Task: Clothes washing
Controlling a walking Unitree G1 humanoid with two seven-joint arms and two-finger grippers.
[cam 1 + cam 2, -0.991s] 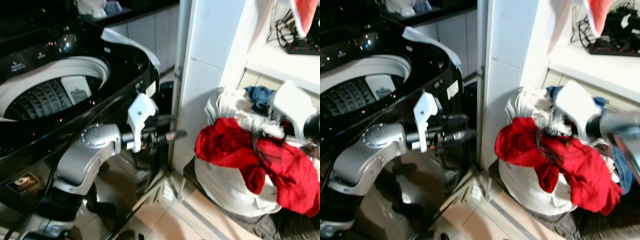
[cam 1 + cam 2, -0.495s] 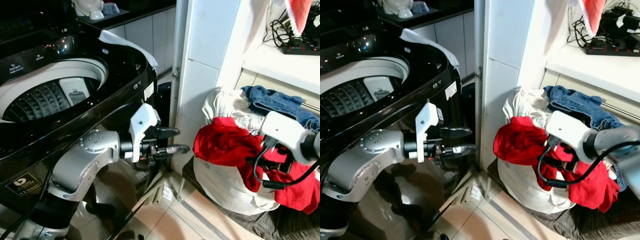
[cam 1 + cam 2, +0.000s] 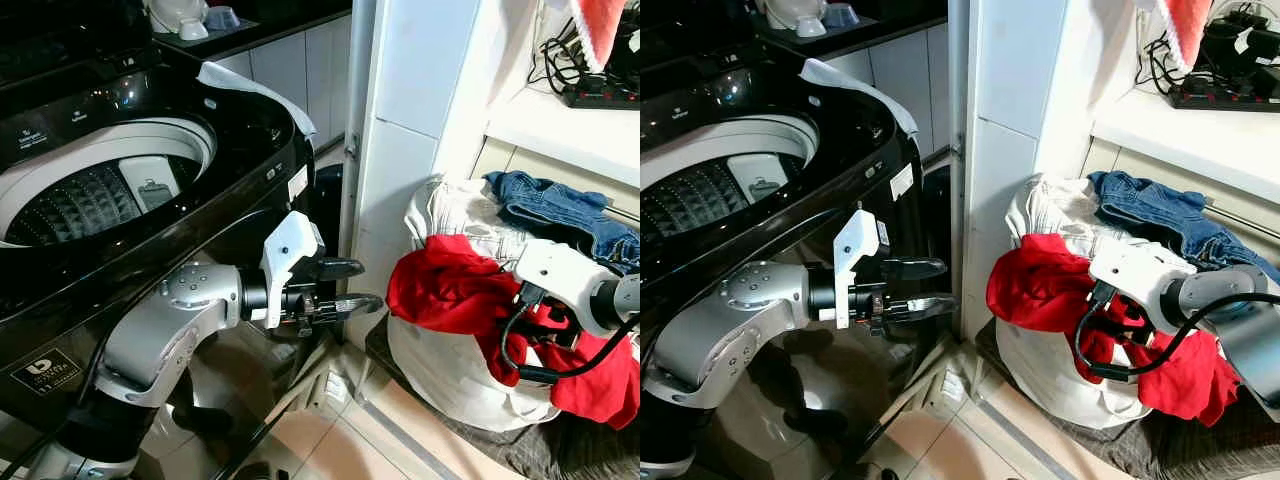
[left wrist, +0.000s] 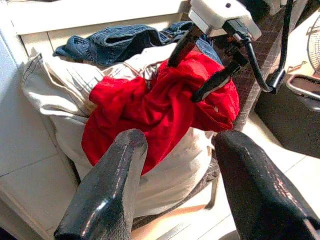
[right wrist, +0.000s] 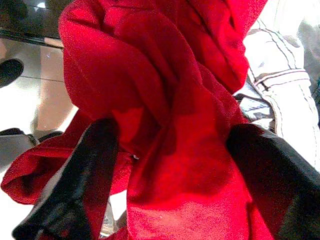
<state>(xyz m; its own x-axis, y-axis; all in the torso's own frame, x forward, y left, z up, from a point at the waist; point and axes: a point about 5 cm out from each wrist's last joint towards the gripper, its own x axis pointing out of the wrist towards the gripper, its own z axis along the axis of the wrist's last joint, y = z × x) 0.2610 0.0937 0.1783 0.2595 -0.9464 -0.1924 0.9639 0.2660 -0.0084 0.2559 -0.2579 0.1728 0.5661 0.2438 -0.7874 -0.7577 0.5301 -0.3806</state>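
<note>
Right gripper (image 4: 202,67), fingers apart astride red garment (image 3: 450,290) atop laundry bag (image 3: 440,370) (poised to pinch); left gripper (image 3: 345,287) open, idle.

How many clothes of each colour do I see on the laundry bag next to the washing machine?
Red garment: 1
Blue denim garment: 1
Pale striped garment: 1
Total: 3 that can be told apart; the open right gripper is around the red one.
</note>
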